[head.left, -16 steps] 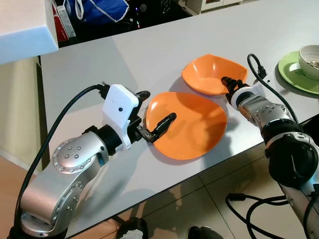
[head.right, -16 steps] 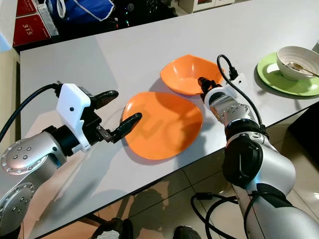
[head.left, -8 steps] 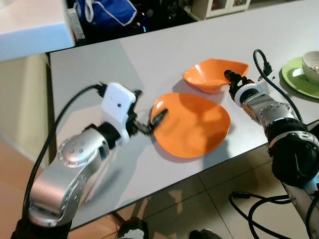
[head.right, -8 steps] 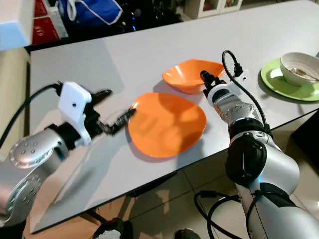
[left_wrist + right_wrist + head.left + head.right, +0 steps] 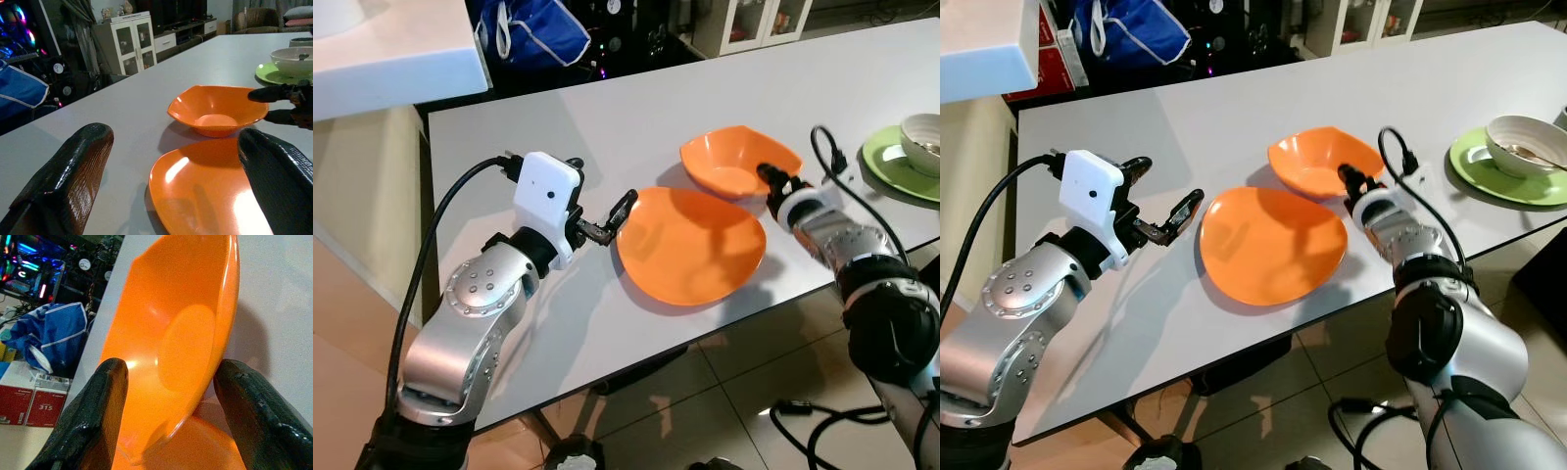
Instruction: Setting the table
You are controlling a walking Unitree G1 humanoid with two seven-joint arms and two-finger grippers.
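A flat orange plate (image 5: 690, 245) lies near the front edge of the grey table (image 5: 607, 108). An orange bowl (image 5: 739, 162) sits just behind it, touching or nearly touching its far rim. My left gripper (image 5: 604, 186) is open just left of the plate and holds nothing; its nearer fingertip is close to the plate's left rim. My right gripper (image 5: 770, 178) is at the bowl's near right rim. It is open, with one finger (image 5: 110, 396) inside the bowl and the other finger (image 5: 249, 401) outside it.
A green plate (image 5: 891, 157) carrying a white bowl (image 5: 922, 129) stands at the table's right end. A blue bag (image 5: 533, 29) and red boxes (image 5: 1023, 69) sit on the floor behind the table. A white counter (image 5: 391, 39) juts in at the back left.
My left gripper has drawn back to the left, and its finger has come off the plate's rim. My right gripper stays at the bowl's rim. The camera has shifted.
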